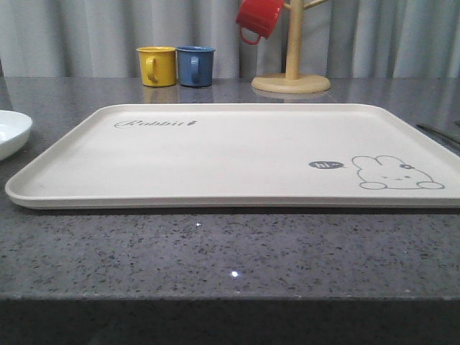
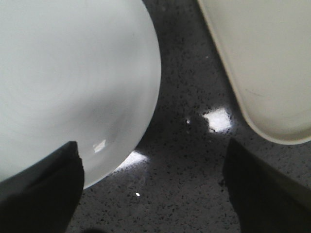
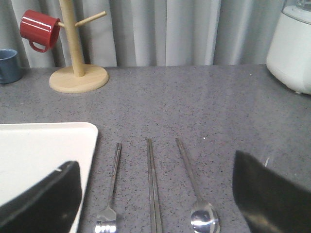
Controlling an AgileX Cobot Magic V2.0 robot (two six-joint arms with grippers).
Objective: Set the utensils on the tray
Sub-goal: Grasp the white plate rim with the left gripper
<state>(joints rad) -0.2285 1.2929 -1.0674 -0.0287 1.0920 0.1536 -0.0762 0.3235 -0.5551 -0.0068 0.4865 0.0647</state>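
left gripper [image 2: 153, 189] — jaws spread wide, one finger [image 2: 41, 194] over the plate [image 2: 68, 73] | right gripper [image 3: 155, 196] — jaws spread wide

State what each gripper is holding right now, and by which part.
Nothing is held. The left gripper is open above the counter beside the plate; the right gripper is open over the chopsticks.

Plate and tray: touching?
Apart. The left wrist view shows a strip of bare grey counter between the white plate and the tray; the front view shows the same gap.
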